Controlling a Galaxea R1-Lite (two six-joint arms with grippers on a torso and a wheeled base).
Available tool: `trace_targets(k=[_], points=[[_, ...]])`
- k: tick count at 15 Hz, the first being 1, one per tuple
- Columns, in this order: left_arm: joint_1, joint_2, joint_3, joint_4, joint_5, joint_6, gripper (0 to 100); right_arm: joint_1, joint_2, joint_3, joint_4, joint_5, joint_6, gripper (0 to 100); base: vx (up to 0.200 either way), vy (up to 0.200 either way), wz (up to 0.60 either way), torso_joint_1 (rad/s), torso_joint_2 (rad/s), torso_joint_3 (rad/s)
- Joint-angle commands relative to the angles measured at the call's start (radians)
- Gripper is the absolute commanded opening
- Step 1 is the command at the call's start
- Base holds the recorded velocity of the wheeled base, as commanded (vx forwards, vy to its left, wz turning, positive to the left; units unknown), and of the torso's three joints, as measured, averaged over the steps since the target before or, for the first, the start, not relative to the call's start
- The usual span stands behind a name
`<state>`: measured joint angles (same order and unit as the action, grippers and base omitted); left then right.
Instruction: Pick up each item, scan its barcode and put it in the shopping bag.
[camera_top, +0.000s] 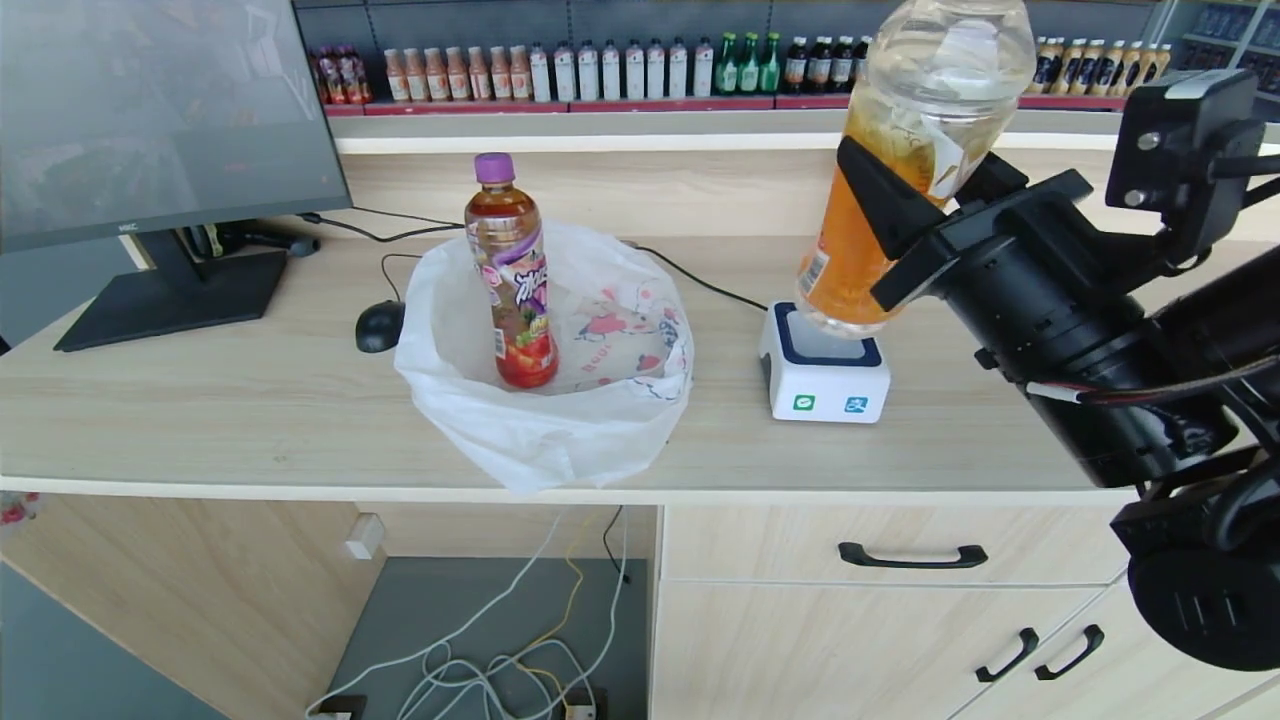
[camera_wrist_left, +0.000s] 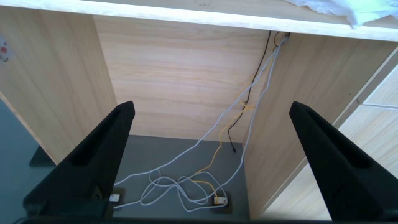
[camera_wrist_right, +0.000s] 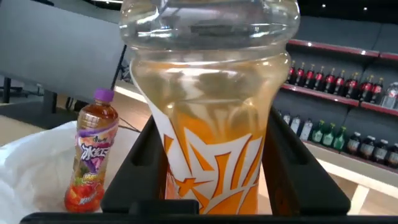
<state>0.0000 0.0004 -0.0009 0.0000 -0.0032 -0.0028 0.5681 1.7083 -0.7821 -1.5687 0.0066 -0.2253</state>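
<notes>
- My right tool (camera_top: 862, 222) is clamped on the orange drink bottle (camera_top: 935, 90), upper right of the head frame, with one finger on each side of the label.
- The bottle is tilted. Its lower end hangs right over the window of the white scanner (camera_top: 823, 375), centre right on the bench (camera_top: 200, 400). I can't tell whether it touches the glass or sits just above it.
- My read is that the step in hand is the scan, and the bagging is not yet done for this one.
- To scan well, the barcode must face the window. A pale patch low on the label may be the code, and it seems to face frame-left rather than down, but it is too small to be sure.
- So I would roll the wrist slowly over the window, stay close and not press on the glass.
- The bottle is round, smooth and part full, so the liquid will likely slosh. A firm clamp and no jerks seem right.
- The shopping bag (camera_top: 560, 420) sits at frame centre with its mouth open. The purple-capped bottle (camera_top: 512, 275) stands upright inside it.
- For the drop I would lift clear of the scanner and the bag rim. Then I would lower beside the standing bottle, not onto it, since it could tip.
- My left tool (camera_wrist_left: 211, 109) has its fingers apart and holds nothing. It is in front of the bench, facing the cables (camera_wrist_left: 186, 186) under it, out of the way.
</notes>
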Motion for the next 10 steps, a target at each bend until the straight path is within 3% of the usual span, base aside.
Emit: trace_targets(k=[1,3,7,10], points=[[0.0,0.0,-0.001,0.0,0.0,0.0,100,-0.005,-0.013,0.037,-0.001,-0.096,0.095,0,0.0,0.0,0.0,0.0,0.0,0.0],[0.0,0.0,0.001,0.0,0.0,0.0,100,-0.008,-0.012,0.05,-0.002,-0.191,0.179,0,0.0,0.0,0.0,0.0,0.0,0.0],[0.0,0.0,0.001,0.0,0.0,0.0,100,-0.06,0.005,0.1,-0.002,-0.212,0.213,0,0.0,0.0,0.0,0.0,0.0,0.0],[0.0,0.0,-0.001,0.0,0.0,0.0,100,-0.042,0.002,0.13,-0.002,-0.212,0.213,0,0.0,0.0,0.0,0.0,0.0,0.0]])
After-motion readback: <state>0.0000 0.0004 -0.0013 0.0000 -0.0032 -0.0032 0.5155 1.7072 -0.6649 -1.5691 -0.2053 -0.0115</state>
